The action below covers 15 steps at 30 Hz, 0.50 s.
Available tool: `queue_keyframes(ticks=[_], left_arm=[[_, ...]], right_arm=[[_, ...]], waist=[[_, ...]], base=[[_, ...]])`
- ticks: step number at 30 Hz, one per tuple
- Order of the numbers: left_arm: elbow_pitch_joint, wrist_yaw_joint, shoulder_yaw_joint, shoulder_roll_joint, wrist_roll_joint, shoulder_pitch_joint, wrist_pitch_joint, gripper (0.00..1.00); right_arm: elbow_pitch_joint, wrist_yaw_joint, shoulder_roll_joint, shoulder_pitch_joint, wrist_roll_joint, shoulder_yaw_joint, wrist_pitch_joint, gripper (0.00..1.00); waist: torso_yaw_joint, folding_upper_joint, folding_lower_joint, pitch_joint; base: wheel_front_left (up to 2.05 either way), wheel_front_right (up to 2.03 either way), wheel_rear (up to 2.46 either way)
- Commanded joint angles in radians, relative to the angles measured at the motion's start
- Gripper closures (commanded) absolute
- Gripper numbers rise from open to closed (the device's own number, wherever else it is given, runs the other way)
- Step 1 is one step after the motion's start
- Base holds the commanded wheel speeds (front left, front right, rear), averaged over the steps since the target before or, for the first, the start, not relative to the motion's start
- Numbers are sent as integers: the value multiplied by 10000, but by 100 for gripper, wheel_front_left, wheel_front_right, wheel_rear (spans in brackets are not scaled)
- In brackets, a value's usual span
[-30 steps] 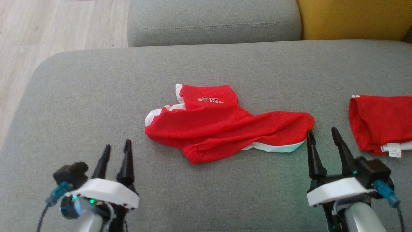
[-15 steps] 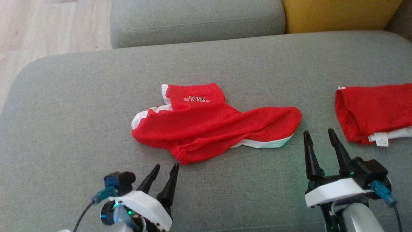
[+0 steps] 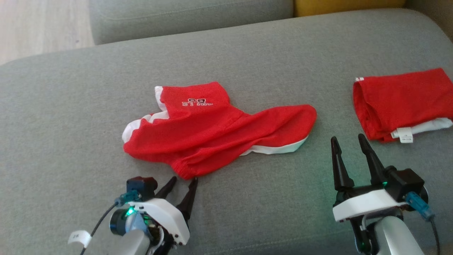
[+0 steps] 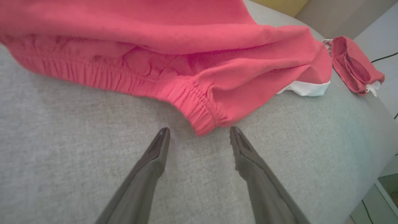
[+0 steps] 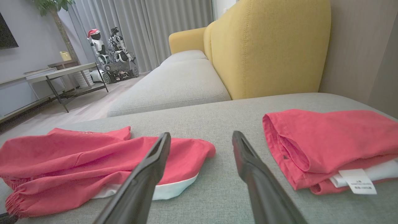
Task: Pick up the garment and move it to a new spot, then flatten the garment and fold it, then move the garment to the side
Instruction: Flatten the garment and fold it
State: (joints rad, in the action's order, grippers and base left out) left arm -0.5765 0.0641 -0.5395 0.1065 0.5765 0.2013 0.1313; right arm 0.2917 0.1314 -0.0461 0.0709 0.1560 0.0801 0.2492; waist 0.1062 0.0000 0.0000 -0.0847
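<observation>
At seven o'clock from the middle of the head view, the left gripper hangs low over the grey sofa cushion, its two dark fingers spread apart and holding nothing. They point toward one o'clock at the gathered elastic corner of the red shorts, which sits just beyond the tips and roughly between them in the left wrist view (whether a tip touches the cloth I cannot tell). That corner looks a sensible place to pinch, since it is the thickest edge and juts out toward this arm.

The shorts lie near the middle of the cushion, rumpled rather than flat. Their ends reach toward nine and three o'clock, white trim peeks out along the near edge, and lettering sits on a flap at twelve o'clock. Judging by that, the pick-up is not yet done.

At four o'clock from the shorts the right gripper hovers, its fingers also wide apart and empty, pointing to twelve o'clock, near the right end of the cloth but apart from it. It is probably placed there to take that end, so the cloth would rise evenly.

At three o'clock, well apart from the shorts, a second red garment lies folded with its white label facing the robot. It is likely a finished piece set aside, and a lift should steer clear of it.
</observation>
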Motion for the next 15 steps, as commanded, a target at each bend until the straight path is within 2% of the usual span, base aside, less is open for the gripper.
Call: queue_keyframes(ticks=[1,7,8,9,15], left_arm=[[78,-78,278,42,-116,589,183,0],[-557,113,53,-16,-313,1066,582,2],[-559,194,27,-38,-286,1135,666,73],[-535,263,-4,-45,-280,1203,752,100],[155,372,139,252,-573,1435,1220,100]], right_arm=[[-385,-7,-41,457,-46,234,35,0],[-378,-7,-41,491,-48,239,45,0],[-370,-7,-41,495,-43,225,48,0],[-358,-7,-41,501,-37,214,51,0],[-206,-7,-41,444,73,108,80,0]], waist=[[126,0,0,-101],[357,0,0,-188],[372,0,0,-196],[381,0,0,-197],[261,0,0,15]], base=[[0,0,0],[0,0,0],[0,0,0],[0,0,0],[0,0,0]])
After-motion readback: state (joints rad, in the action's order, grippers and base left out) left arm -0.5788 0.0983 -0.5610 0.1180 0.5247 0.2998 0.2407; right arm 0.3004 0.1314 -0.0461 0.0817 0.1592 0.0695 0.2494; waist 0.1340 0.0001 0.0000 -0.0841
